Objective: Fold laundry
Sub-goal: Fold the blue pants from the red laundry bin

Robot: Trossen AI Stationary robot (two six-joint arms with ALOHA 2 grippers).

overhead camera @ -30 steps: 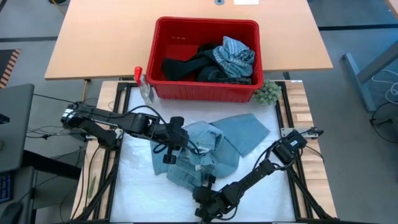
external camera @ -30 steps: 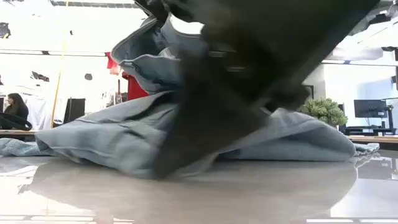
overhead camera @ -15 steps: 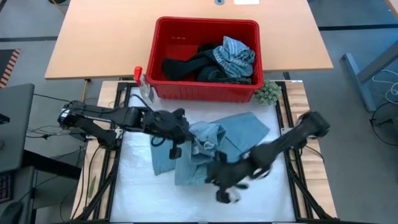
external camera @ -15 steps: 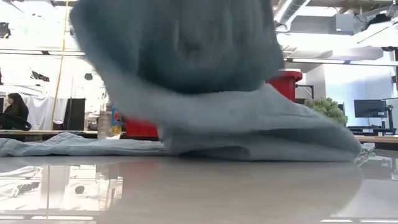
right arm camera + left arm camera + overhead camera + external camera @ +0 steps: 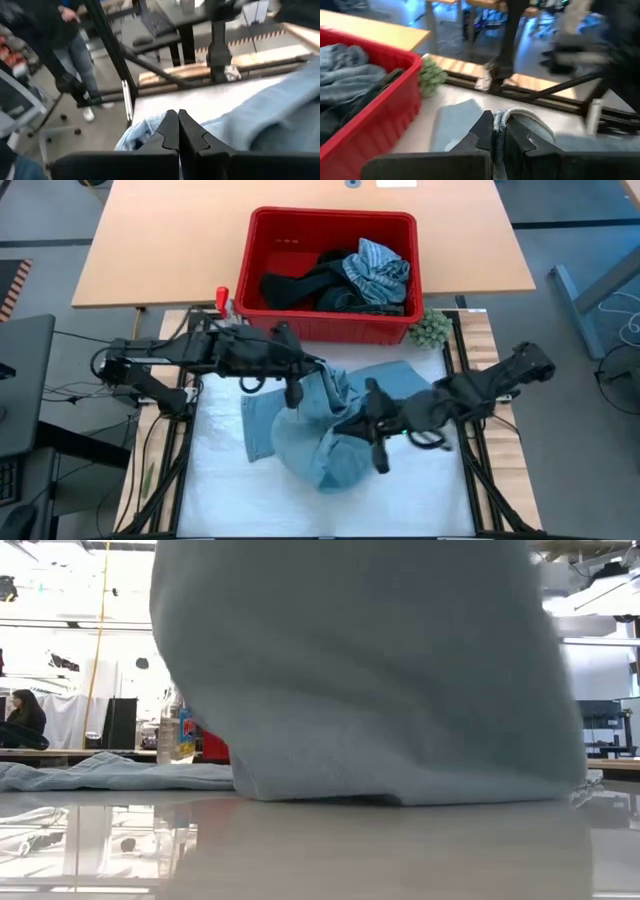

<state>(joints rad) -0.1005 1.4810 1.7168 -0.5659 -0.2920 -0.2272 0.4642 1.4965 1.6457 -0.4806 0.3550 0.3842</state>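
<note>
left tool (image 5: 297, 383) – clamped on the light blue garment's (image 5: 330, 445) far edge, near the red basket (image 5: 268, 320) | right tool (image 5: 375, 442) – pinching its near part | cloth bunched mid-table (image 5: 220, 500) between both, stretching left to right

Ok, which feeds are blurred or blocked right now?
Low view: the light blue garment hangs close and fills most of the frame, with glare on the table. Left wrist view: the other arm at top right is smeared. Right wrist view: background soft. High view: clear.
</note>
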